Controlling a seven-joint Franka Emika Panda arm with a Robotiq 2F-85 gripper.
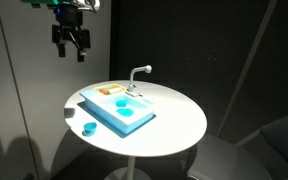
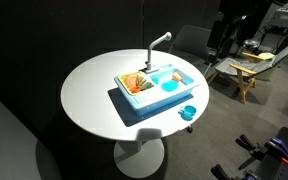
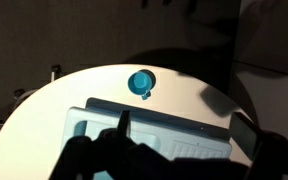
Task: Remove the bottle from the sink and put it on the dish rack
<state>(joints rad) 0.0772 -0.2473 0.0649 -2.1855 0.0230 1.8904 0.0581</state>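
The light blue sink (image 1: 117, 110) (image 2: 154, 90) sits on the round white table (image 1: 174, 125), with its pale faucet (image 1: 137, 75) (image 2: 159, 43) at the back. The yellow dish rack (image 1: 109, 90) (image 2: 134, 82) forms one end of it. In the basin lies a brighter turquoise patch (image 1: 125, 106) (image 2: 171, 88); it is too small to tell whether this is the bottle. My gripper (image 1: 71, 47) hangs open high above and off to the side of the table, touching nothing. In the wrist view its dark fingers (image 3: 124, 125) stand wide apart over the sink (image 3: 174, 135).
A small blue round piece (image 1: 89, 128) (image 2: 188, 113) (image 3: 141, 83) lies on the table beside the sink, near the table's edge. A chair with a pale seat (image 2: 246, 66) stands beyond the table. Dark and grey wall panels stand behind the table.
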